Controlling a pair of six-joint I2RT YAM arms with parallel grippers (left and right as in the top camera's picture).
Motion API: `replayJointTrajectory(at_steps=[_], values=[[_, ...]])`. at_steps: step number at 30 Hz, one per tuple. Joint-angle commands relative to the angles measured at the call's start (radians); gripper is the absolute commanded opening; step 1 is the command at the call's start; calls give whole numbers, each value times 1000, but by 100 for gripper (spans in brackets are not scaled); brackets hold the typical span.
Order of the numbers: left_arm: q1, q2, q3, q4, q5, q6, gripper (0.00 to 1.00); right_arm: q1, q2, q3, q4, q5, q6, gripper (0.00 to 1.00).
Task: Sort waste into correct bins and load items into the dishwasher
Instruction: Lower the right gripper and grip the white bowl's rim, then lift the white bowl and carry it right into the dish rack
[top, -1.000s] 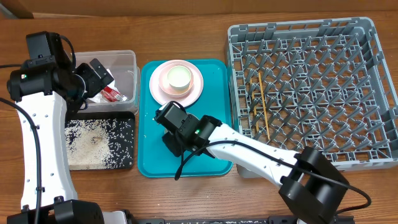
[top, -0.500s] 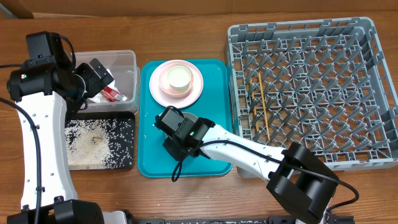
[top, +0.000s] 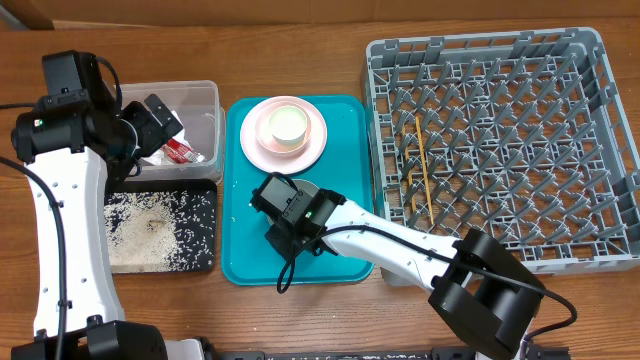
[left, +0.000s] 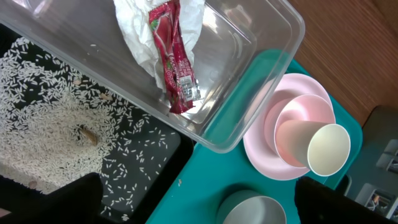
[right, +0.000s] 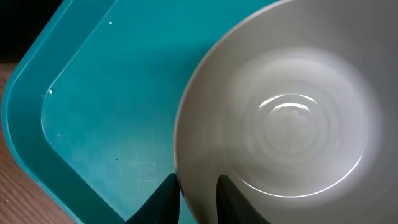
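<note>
My right gripper (top: 283, 222) is over the teal tray (top: 240, 250). In the right wrist view its fingers (right: 199, 202) are closing on the rim of a white bowl (right: 292, 112), one finger inside and one outside. That bowl (top: 308, 188) is mostly hidden under the arm from overhead. The pink plate (top: 255, 145) carries a second bowl with the white cup (top: 287, 122) in it. My left gripper (top: 155, 120) is open and empty over the clear tub (top: 205, 100), which holds the napkin (left: 134, 31) and sauce packet (left: 174, 59). Rice (top: 145, 225) lies in the black tray (top: 200, 262).
The grey dish rack (top: 590, 60) fills the right side, with the chopsticks (top: 422, 165) lying among its pegs. The teal tray's bare floor (right: 106, 93) lies left of the white bowl. Wooden table shows around everything.
My right gripper has lowered slightly at the bowl's rim. The left arm has not moved.
</note>
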Motion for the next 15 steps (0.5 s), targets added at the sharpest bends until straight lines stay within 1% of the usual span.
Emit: replayJointTrajectory(at_steps=[1, 15], values=[[-2, -17, 14, 1, 0, -10, 100, 5, 2, -6, -6, -5, -4, 22], [-2, -17, 14, 1, 0, -10, 100, 5, 2, -6, -20, -5, -4, 21]])
